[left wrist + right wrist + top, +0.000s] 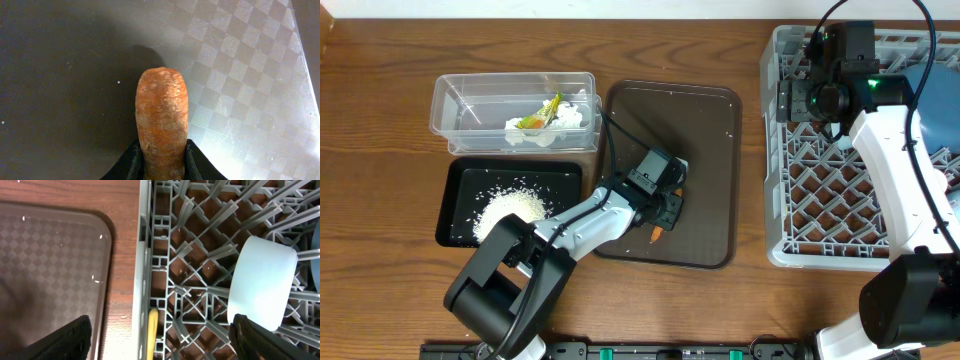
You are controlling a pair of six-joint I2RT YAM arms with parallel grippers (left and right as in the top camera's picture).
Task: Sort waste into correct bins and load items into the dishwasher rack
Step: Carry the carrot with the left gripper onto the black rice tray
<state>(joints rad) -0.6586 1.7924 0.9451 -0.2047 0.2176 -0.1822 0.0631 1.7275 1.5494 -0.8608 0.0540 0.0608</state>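
Jaws of the left gripper clamp the carrot stick between them (right gripper gapes wide).

Yellow spoon mostly off-frame.

Soft, even light fills the overhead view, which is sharp throughout. In the left wrist view, glare whitens the brown tray at right, and the carrot stick casts a shadow on its dim left.
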